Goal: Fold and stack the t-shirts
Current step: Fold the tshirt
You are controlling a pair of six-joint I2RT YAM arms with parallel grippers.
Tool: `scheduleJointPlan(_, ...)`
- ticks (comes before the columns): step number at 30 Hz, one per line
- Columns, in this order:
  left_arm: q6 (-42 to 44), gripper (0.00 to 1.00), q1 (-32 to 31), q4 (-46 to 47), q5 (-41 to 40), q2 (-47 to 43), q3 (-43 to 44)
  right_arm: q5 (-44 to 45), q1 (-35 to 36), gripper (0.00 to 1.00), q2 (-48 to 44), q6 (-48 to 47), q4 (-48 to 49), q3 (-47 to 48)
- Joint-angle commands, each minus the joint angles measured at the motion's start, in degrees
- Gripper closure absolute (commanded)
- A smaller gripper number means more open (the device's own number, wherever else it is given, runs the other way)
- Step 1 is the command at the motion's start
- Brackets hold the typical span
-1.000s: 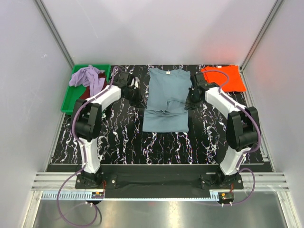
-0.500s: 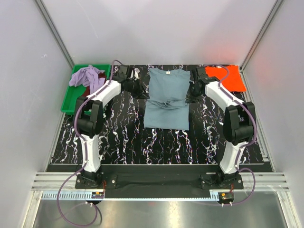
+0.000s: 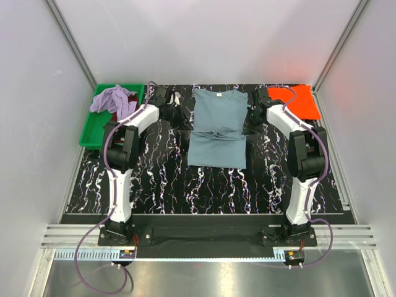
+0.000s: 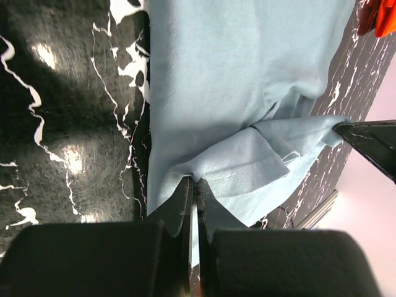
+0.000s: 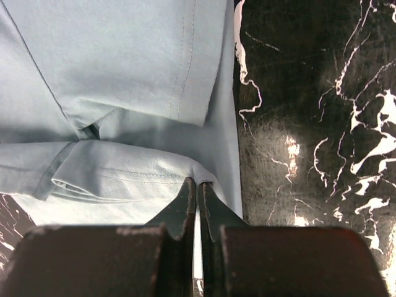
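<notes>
The blue-grey t-shirt [image 3: 216, 120] lies flat in the middle of the bench [image 3: 161, 179], collar toward the far edge, with a bunched crease running across it about halfway down. The left claw [image 3: 180, 116] and the right claw [image 3: 250, 121] sit at its two side edges, level with that crease. Each wrist view shows its own fingers pressed together with a pinch of cloth between them: the left claw [image 4: 193, 184] has a folded corner with a stitched hem, and the right claw [image 5: 198, 184] has the same kind of doubled edge on its side. The shirt looks light, thin and limp (it wrinkles wherever it is gathered), so it should drape and sag between the grips rather than hold a line. The sensible places to hold it are the seamed edges, taken evenly on both sides so that the fold lands square. A pinch this small could let a layer slip out. Only the overhead view shows the shirt's whole outline, the orange t-shirt [image 3: 298, 101] lying at the far right corner, and the lavender t-shirt [image 3: 112, 98] heaped in the green tray [image 3: 91, 131]. Only the wrist views show the stitching, the stacked layers at each grip, and that the fingers really are on cloth.
</notes>
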Motion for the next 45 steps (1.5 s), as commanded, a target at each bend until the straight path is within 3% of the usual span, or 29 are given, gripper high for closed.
scheduleJointPlan(1, -0.7, 0.96, 0.8, 2.1, 2.4, 0.6, 4.3, -1.8, -1.1, 0.96, 1.1, -0.7, 2.5, 3.0)
scheduleJointPlan(21, -2.1, 0.93, 1.7, 2.4, 2.3, 5.2, 8.6, -4.7, -3.1, 0.93, 5.6, 2.3, 4.6, 5.7)
scheduleJointPlan(27, -1.2, 0.76, 1.8, 1.0, 1.4, 5.1, 9.6, -4.3, -3.3, 0.79, 5.8, 3.0, 4.5, 7.2)
scheduleJointPlan(31, 1.9, 0.68, 3.2, -1.2, 2.0, 3.3, 11.8, -2.7, -3.8, 0.75, 2.7, 4.5, 4.4, 7.4)
scheduleJointPlan(34, 2.5, 0.64, 4.8, -1.5, 0.2, 0.4, 11.9, -0.5, -3.8, 0.65, 0.2, 5.9, 3.8, 6.6)
scheduleJointPlan(37, 4.0, 0.61, 4.8, -2.4, -2.3, -2.1, 11.3, -0.5, -3.8, 0.65, -2.6, 7.3, 5.1, 2.8)
scheduleJointPlan(45, 3.5, 0.61, 3.8, 2.9, 2.8, -4.1, 2.5, -4.3, -3.8, 0.74, -5.5, 6.5, 8.8, -2.8)
